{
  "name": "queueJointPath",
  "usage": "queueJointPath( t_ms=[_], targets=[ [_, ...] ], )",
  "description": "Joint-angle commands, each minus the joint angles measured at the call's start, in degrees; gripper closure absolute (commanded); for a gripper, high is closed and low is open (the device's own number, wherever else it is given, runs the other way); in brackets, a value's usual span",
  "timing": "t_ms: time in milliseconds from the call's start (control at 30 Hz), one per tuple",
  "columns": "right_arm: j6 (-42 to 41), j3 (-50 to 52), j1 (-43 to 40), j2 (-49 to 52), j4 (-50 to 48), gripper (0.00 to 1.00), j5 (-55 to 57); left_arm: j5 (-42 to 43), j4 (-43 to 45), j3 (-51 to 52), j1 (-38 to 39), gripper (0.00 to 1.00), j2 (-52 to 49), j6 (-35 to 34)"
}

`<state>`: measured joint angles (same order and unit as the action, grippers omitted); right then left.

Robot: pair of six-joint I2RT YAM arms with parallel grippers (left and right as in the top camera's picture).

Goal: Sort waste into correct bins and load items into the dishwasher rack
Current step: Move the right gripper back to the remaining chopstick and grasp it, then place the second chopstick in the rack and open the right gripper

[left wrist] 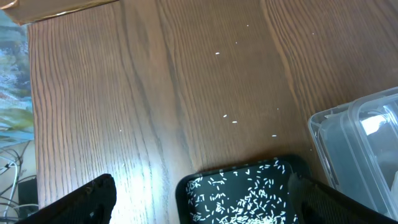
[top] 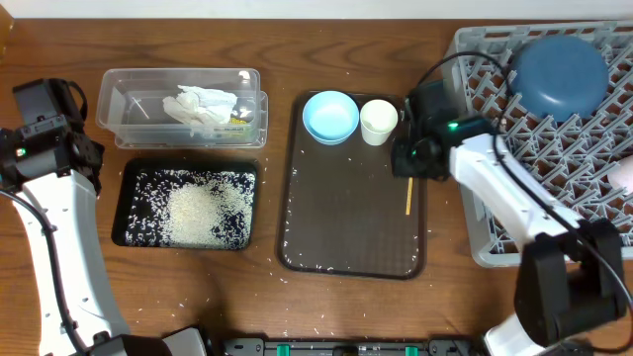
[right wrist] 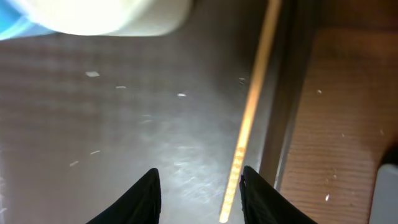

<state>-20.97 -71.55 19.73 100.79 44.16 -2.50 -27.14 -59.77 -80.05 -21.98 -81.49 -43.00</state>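
Observation:
My right gripper (top: 408,163) (right wrist: 200,199) is open, low over the right edge of the brown serving tray (top: 351,222). A wooden chopstick (top: 407,196) (right wrist: 250,115) lies between its fingers, close to the right finger. The light-blue bowl (top: 330,116) and cream cup (top: 378,122) (right wrist: 112,15) stand at the tray's far end. The dark-blue dish (top: 559,71) sits in the grey rack (top: 495,237); the pink cup (top: 625,173) shows at the rack's right edge. My left gripper (top: 74,148) (left wrist: 205,208) is open and empty beside the black tray (top: 124,208) (left wrist: 186,186) of rice (top: 203,213).
The clear tub (top: 119,109) (left wrist: 348,137) holds the crumpled napkin (top: 203,104) and the yellow-green wrapper (top: 237,117). Stray rice grains (top: 326,262) lie on the brown tray's near end and on the wooden table around it.

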Motion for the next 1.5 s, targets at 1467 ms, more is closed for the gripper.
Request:
queueJointPath(
  t_ms=[1467],
  targets=[
    [21.31,-9.94,-17.40,-9.79,1.68,0.99,4.42,-0.31,-0.20,-0.15,-0.20,0.09,-0.17,0.76]
  ],
)
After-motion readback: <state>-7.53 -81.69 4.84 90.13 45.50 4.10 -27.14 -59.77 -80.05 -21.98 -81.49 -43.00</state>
